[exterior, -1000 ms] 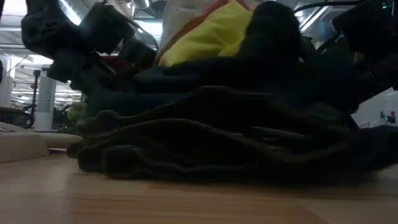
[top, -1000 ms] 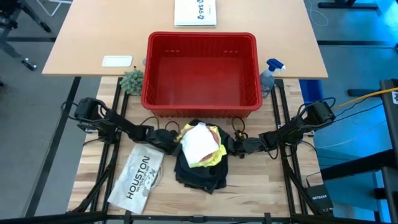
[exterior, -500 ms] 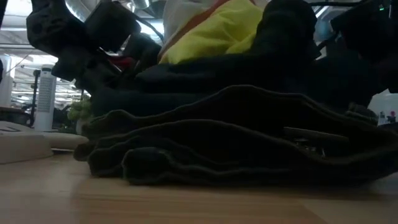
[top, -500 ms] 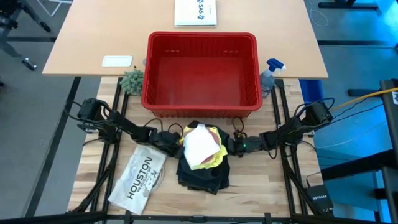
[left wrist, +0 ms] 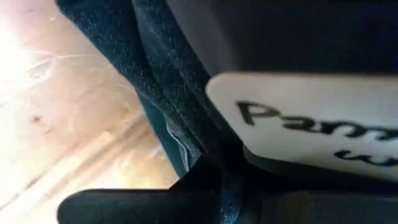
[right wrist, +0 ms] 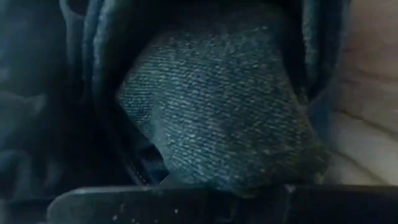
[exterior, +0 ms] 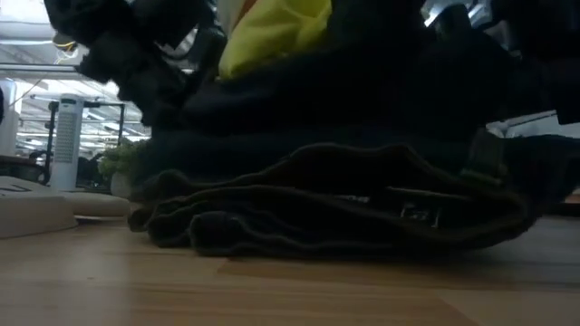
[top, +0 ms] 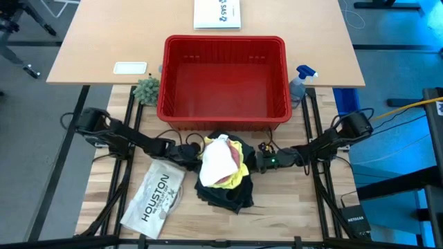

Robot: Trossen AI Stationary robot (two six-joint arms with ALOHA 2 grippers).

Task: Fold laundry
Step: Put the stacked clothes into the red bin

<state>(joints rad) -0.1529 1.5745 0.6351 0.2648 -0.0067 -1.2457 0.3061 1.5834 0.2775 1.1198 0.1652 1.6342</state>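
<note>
A stack of laundry, dark trousers (top: 225,194) under a yellow T-shirt (top: 239,174) and a white cloth (top: 216,160), is being held at lower centre of the high view, just below the red basket (top: 225,76). The trousers are being clenched on either side by the left gripper (top: 192,156) and the right gripper (top: 255,162). The loose upper garments are judged likely to slide off if the stack is tilted. A wooden table (top: 291,207) is lying beneath; a bright hall is showing beyond.
</note>
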